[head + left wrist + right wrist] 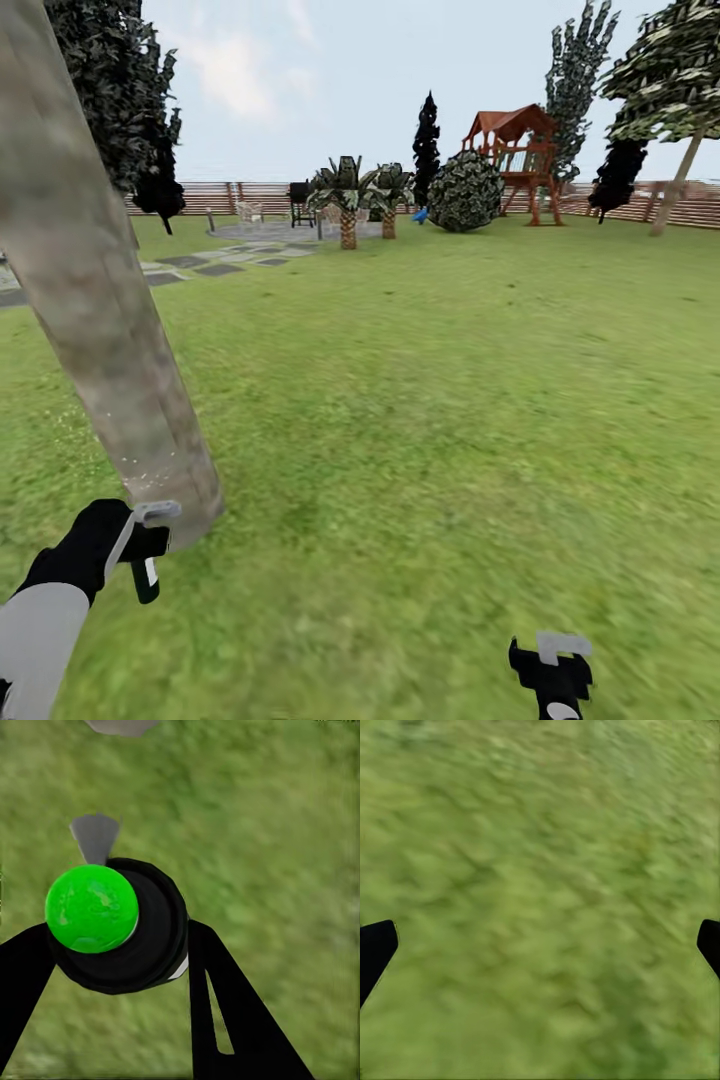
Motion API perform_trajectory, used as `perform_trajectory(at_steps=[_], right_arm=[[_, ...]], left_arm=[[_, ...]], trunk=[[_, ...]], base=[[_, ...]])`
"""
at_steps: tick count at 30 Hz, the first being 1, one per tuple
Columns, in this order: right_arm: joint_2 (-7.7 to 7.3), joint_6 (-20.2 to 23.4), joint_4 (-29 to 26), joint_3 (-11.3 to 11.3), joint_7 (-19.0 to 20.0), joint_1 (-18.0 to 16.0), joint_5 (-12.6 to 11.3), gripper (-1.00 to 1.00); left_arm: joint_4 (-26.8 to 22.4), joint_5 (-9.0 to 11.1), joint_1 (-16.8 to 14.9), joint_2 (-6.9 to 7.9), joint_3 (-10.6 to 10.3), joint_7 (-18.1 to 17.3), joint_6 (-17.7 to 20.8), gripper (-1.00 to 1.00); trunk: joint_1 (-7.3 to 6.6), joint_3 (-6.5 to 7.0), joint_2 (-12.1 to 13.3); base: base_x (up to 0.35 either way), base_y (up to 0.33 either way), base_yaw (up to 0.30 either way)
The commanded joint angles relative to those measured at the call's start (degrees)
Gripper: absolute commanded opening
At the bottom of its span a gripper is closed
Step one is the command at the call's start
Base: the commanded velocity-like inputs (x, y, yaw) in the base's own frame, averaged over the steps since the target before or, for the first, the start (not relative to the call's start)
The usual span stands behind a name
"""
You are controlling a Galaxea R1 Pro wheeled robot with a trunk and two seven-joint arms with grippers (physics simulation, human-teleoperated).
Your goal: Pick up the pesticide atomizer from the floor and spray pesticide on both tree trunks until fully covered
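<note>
- Pesticide atomizer: held in the left gripper, low over the lawn and just beside the base of the near tree trunk.
- Left jaws: closed on the atomizer's black body, one finger on each side.
- Handling, judged: a small rigid container, probably light; the smooth round body could rotate or slip under a loose grip.
- Hold point: grip across the body's mid-section, below the green cap, leaving the grey nozzle unobstructed.
- Right gripper: empty over grass, well apart from the trunk; the wrist view shows its fingertips spread wide.
- Second tree: stands far off by the fence.
</note>
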Motion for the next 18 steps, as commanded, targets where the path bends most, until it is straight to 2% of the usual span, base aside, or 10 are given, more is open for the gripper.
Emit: perform_trajectory(at_steps=[1, 3, 5, 8, 12, 13, 16, 18], right_arm=[[0.0, 0.0, 0.0, 0.0, 0.0, 0.0, 0.0, 1.0], [0.0, 0.0, 0.0, 0.0, 0.0, 0.0, 0.0, 1.0], [0.0, 0.0, 0.0, 0.0, 0.0, 0.0, 0.0, 1.0], [-0.03, 0.0, 0.0, 0.0, 0.0, 0.0, 0.0, 1.0], [-0.08, 0.0, 0.0, 0.0, 0.0, 0.0, -0.1, 1.0], [-0.26, 0.0, 0.0, 0.0, 0.0, 0.0, -0.1, 1.0], [-0.42, 0.0, 0.0, 0.0, 0.0, 0.0, 0.0, 1.0], [-0.44, 0.0, 0.0, 0.0, 0.0, 0.0, 0.0, 1.0]], left_arm=[[0.0, 0.0, 0.0, 0.12, 1.7, 0.0, 0.0, -1.0], [-0.1, 0.0, -0.1, 0.59, 4.7, -0.2, 0.0, -1.0], [0.0, -0.3, -0.4, 0.63, 5.5, -0.3, 0.0, -1.0], [0.0, -0.5, -0.7, 0.12, 4.8, -0.4, 0.1, -1.0], [-0.1, -0.3, -1.5, -0.19, 3.2, -0.9, 0.7, -1.0], [-0.1, -0.3, -3.4, -0.13, 2.8, -0.9, 1.1, -1.0], [-0.1, -0.3, -5.4, -0.2, 2.6, -1.0, 1.2, -1.0], [0.3, -0.3, -7.6, 0.32, 2.6, -1.0, 1.5, -1.0]], trunk=[[0.0, 0.0, 0.0], [0.0, 0.0, 0.0], [0.0, 0.0, 0.0], [0.0, 0.0, 0.0], [0.0, 0.0, 0.0], [0.0, 0.0, 0.0], [0.0, 0.0, 0.0], [0.0, 0.0, 0.0]], base=[[0.004, -0.047, 0.269], [0.002, -0.018, 0.274], [0.0, -0.005, 0.277], [0.0, -0.001, 0.257], [0.0, 0.0, 0.063], [0.0, 0.0, 0.005], [0.0, 0.0, 0.001], [0.0, 0.0, 0.0]])
